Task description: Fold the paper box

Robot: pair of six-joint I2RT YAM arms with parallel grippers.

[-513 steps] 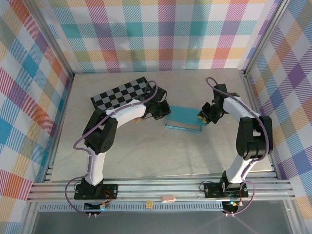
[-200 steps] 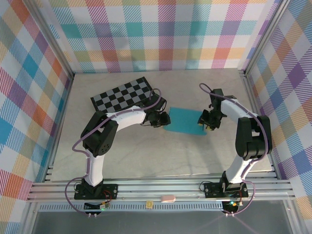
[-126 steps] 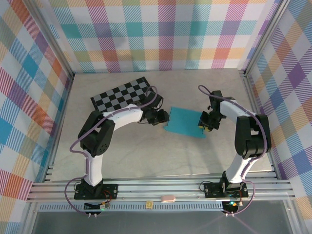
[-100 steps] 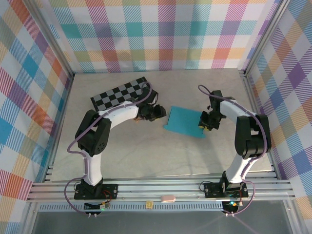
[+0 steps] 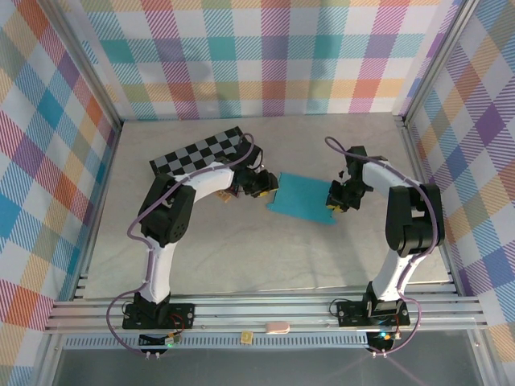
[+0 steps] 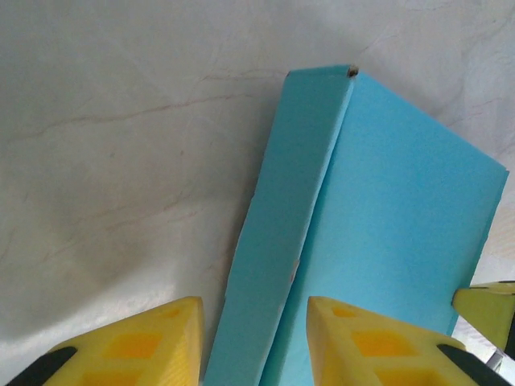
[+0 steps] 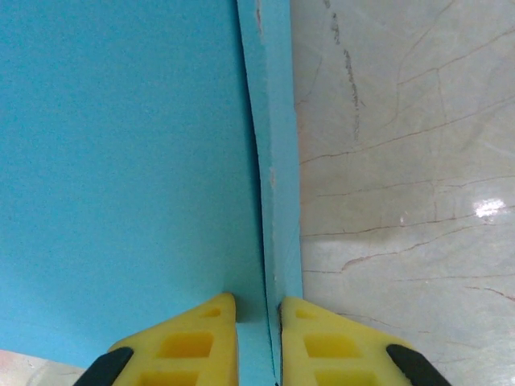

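The paper box point(image 5: 303, 198) lies as a slim teal slab on the marble table, right of centre. My left gripper point(image 5: 268, 184) is at its left end. In the left wrist view its yellow fingers point(image 6: 141, 346) stand open astride the box's narrow side wall point(image 6: 273, 265), with a gap on each side. My right gripper point(image 5: 335, 198) is at the box's right end. There its fingers point(image 7: 189, 346) are closing on the thin upright edge strip point(image 7: 278, 153) of the box point(image 7: 121, 161). One right finger shows at the far edge of the left wrist view.
A black-and-grey checkered board point(image 5: 201, 151) lies behind the left arm, close to the left gripper. Plaid walls close in the table on three sides. Aluminium rails point(image 5: 265, 312) run along the near edge. Bare marble lies in front of the box.
The box has settled lower and flatter than 2.6 s ago. The left gripper has drawn back a little toward the checkered board. The right jaws have narrowed onto the box's right edge.
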